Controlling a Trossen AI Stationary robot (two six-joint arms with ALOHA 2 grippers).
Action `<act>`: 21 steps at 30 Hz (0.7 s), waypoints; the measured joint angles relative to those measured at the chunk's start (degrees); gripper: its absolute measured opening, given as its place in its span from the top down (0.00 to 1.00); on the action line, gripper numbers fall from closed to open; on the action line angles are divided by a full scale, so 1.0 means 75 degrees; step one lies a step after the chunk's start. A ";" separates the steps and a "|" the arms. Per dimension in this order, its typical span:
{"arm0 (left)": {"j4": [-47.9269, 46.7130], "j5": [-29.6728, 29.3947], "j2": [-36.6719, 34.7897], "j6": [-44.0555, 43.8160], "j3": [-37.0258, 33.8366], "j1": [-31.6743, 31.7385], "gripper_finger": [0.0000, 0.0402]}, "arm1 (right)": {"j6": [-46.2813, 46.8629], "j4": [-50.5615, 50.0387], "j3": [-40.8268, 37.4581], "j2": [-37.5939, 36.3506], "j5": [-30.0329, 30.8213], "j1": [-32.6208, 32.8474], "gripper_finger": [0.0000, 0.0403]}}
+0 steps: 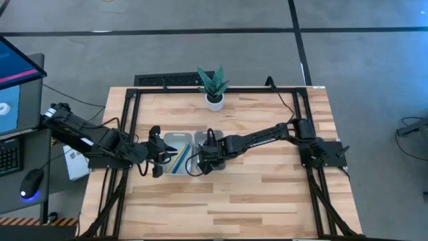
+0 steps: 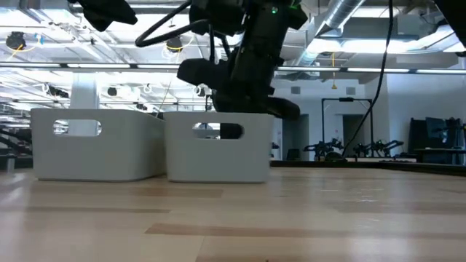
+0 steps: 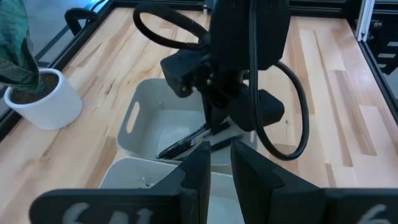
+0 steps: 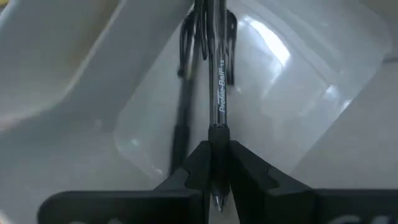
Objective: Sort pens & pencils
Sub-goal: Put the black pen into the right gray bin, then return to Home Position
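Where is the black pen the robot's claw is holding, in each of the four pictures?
High view: hidden under the right gripper, over the right tray.
Low view: not visible; the tray's wall and the arm block it.
Left wrist view: a dark stick below the right gripper, inside the tray.
Right wrist view: the held pen, centre, between the fingers.
Shared landmark: the right tray.

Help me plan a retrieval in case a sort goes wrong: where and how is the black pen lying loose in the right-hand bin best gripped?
Probably mid-barrel, coming straight down from above. The loose pen lies flat on the floor of the bin, whose walls block any sideways approach. Its barrel is long and thin, so the fingers should close across it. The right end effector is already shut on another pen above that bin.
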 joint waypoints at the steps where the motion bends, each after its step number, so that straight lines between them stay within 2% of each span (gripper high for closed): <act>1: -0.0002 0.0000 0.0000 0.0000 0.0000 0.0000 0.86 | 0.0038 -0.0013 0.0000 0.0001 -0.0011 -0.0001 0.82; 12: -0.0005 -0.0009 0.0000 -0.0003 0.0000 0.0000 0.86 | -0.0367 -0.0205 0.0135 -0.0107 0.0007 -0.0016 0.55; 18: -0.0009 -0.0015 0.0000 0.0082 0.0000 0.0000 0.86 | -0.0964 -0.1537 0.1074 -0.0302 0.0056 -0.0122 0.47; 21: -0.0005 -0.0171 -0.0002 0.0076 0.0000 0.0000 0.86 | -0.1318 -0.1993 0.1780 -0.0469 0.0544 -0.0170 0.45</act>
